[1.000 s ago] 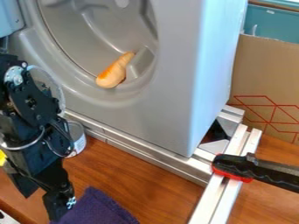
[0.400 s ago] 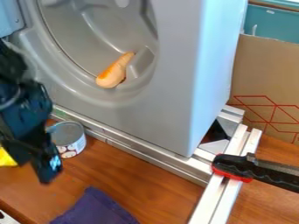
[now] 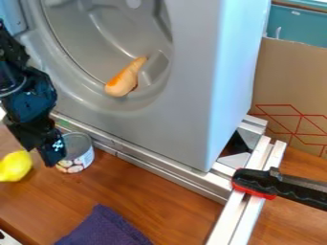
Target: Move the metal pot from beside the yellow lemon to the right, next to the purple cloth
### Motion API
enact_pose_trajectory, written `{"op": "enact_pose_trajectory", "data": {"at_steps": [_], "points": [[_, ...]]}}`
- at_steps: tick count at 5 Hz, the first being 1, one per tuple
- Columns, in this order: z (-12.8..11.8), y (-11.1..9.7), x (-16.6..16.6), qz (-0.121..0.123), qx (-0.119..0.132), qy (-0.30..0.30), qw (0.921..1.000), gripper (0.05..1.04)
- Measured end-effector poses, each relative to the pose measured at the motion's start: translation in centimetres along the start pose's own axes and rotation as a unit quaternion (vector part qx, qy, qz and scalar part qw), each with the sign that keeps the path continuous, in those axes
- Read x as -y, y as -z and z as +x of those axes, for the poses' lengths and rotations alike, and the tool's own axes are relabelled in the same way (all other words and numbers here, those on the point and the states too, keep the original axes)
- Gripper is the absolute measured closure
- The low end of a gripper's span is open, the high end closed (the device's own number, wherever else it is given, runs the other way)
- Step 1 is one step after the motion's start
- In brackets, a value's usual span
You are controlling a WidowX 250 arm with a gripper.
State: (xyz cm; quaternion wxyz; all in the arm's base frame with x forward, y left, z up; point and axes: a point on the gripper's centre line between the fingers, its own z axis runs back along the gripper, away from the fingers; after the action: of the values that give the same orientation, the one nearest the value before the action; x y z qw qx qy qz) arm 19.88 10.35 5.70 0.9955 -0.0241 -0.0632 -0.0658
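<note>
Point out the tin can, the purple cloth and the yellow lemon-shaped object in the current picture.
Tin can (image 3: 80, 161): camera view, on its printed side.
Purple cloth (image 3: 105, 228): camera view, on its upper surface.
Yellow lemon-shaped object (image 3: 15, 166): camera view, mid-body.

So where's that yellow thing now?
The yellow thing lies on the wooden table at the left edge of the camera view, near the black gripper and the tin can.

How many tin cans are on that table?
1. The can stands on the wooden table, against or close to the silvery rail, its left side partly covered by the black end effector. Others may be hidden behind the arm.
</note>
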Motion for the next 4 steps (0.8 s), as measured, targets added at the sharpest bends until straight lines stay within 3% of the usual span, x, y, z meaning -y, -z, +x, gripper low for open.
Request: {"op": "enact_pose_trajectory", "data": {"at_steps": [2,4], "points": [[1.8,1.6,-4.2,0.001,0.012,0.021,0.9997,0.083],[2.8,3.6,-6.9,0.035,0.010,-0.014,0.9992,0.083]]}}
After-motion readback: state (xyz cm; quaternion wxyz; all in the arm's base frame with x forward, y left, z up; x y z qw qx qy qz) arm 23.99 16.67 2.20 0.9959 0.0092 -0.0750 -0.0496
